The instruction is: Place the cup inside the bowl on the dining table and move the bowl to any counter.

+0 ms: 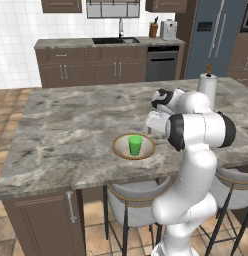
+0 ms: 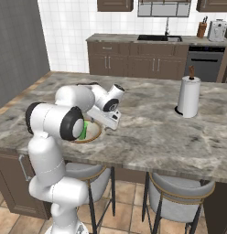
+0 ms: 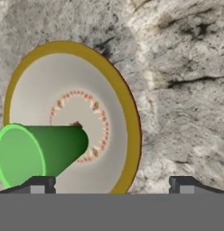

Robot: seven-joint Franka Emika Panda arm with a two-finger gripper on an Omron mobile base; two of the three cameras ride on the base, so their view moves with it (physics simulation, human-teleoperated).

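Observation:
The green cup (image 1: 135, 145) stands upright inside the brown-rimmed cream bowl (image 1: 119, 150) near the front edge of the marble dining table (image 1: 71, 115). My gripper (image 1: 149, 130) hovers just above and right of the bowl, open and holding nothing. In the right base view my arm covers much of the bowl (image 2: 95, 134), and a sliver of the cup (image 2: 83, 130) shows beside it. In the hand view the cup (image 3: 41, 151) sits at lower left in the bowl (image 3: 86, 76). The gripper (image 3: 111, 186) has its fingertips wide apart, with the bowl's rim running between them.
A white paper towel roll (image 1: 207, 87) (image 2: 188, 98) stands on the table's far right. Grey stools (image 1: 136, 197) (image 2: 179, 192) sit under the front edge beside my base. A counter (image 1: 66, 43) with a sink runs along the tiled back wall.

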